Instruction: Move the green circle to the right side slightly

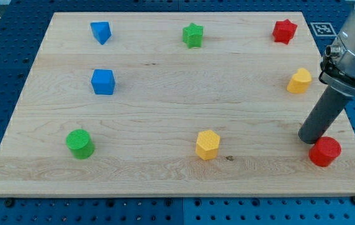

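Note:
The green circle [79, 144] is a short green cylinder at the view's lower left of the wooden board [165, 94]. My tip [310, 139] is at the view's lower right, far from the green circle, touching or just beside the upper left edge of the red circle [325, 152]. The dark rod rises up and to the right toward the arm at the view's right edge.
A blue cube [103, 82] and a blue wedge-like block [101, 31] stand at the left. A green star [193, 35] is at top middle, a red star [284, 30] at top right. A yellow hexagon [207, 144] and another yellow block [300, 81] also stand here.

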You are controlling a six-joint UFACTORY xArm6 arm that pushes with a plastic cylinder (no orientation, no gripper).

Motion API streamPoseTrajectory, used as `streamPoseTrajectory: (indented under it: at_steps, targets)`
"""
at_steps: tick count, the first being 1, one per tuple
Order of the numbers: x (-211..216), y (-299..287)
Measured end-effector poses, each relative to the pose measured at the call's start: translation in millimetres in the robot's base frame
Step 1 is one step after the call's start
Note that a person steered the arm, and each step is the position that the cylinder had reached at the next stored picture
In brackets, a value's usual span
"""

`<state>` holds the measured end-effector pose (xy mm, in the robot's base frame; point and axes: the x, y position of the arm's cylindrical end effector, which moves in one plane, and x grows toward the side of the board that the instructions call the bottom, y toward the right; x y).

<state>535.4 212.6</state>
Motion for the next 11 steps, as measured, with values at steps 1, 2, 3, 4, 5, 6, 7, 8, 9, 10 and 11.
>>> streamPoseTrajectory:
  at_steps: [1, 2, 3, 4, 5, 6, 7, 8, 9, 10, 11]
  targets:
    - [0.0, -0.2]
    - [-30.1, -32.9]
    - [-38.2, -100.9]
    - [-37.3, -177.3]
    - [-36.0, -266.6]
    - [-36.0, -366.1]
    - [-36.0, -447.9]
    - [-22.7, -487.9]
    - [8.3, -477.2]
    - [8.9, -426.7]
    - [8.3, -354.9]
